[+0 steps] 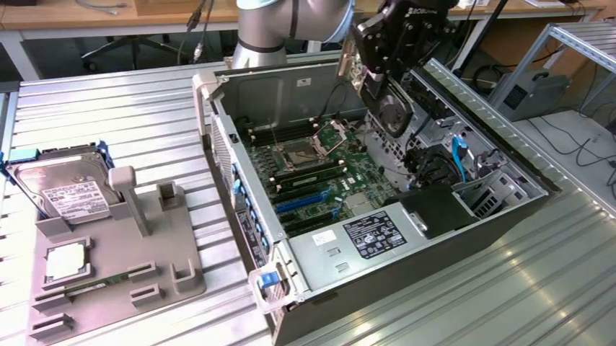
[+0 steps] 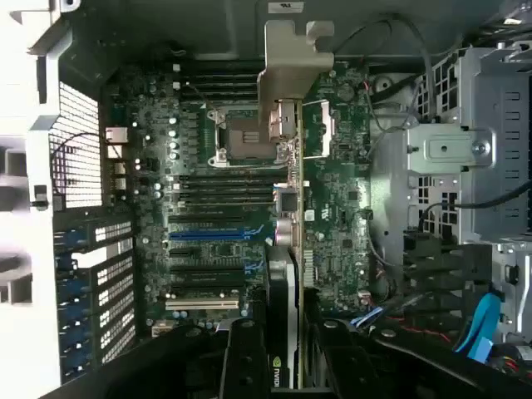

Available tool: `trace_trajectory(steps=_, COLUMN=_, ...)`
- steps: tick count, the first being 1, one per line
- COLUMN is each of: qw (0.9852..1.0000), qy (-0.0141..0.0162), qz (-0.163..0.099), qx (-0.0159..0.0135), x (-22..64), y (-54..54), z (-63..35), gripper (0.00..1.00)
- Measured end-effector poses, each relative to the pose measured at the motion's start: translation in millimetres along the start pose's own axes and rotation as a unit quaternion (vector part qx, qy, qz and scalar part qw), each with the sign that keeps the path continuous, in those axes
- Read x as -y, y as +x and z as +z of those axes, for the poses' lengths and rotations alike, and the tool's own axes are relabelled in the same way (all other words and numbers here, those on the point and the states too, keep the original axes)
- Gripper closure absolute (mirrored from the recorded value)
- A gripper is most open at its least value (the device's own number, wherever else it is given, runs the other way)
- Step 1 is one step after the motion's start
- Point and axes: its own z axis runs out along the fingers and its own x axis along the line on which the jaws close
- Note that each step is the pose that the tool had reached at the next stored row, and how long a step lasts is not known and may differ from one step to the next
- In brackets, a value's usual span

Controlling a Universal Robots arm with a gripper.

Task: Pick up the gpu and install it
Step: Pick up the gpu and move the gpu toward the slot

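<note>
Above the open case [image 1: 462, 267], fingers [image 2: 245, 366] hold the gpu [image 1: 388, 108].

You've got one computer case [image 1: 279, 94], one motherboard [image 1: 322, 173], one graphics card [image 1: 389, 109], one gripper [image 2: 287, 362], one robot arm [image 1: 262, 29]. Also one grey tray [image 1: 159, 241], one hard drive [image 1: 63, 191], one memory stick [image 1: 94, 282], one square chip [image 1: 66, 261].

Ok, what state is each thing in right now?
Black flat gpu with silver bracket: held edgewise over the green motherboard, not seated.
Black gripper: shut on the gpu.
Grey metal computer case: side open.
Silver boxy hard drive: parked in grey holder.
</note>
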Motion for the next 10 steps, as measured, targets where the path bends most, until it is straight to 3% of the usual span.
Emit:
trace_trajectory(steps=4, qw=1.0, qy=0.0, qz=0.0, qx=0.0, x=-1.0, y=-33.0, z=0.7, gripper=0.73)
trace_trajectory(steps=10, qw=1.0, qy=0.0, qz=0.0, qx=0.0, x=-1.7, y=-61.8, z=1.4, gripper=0.73)
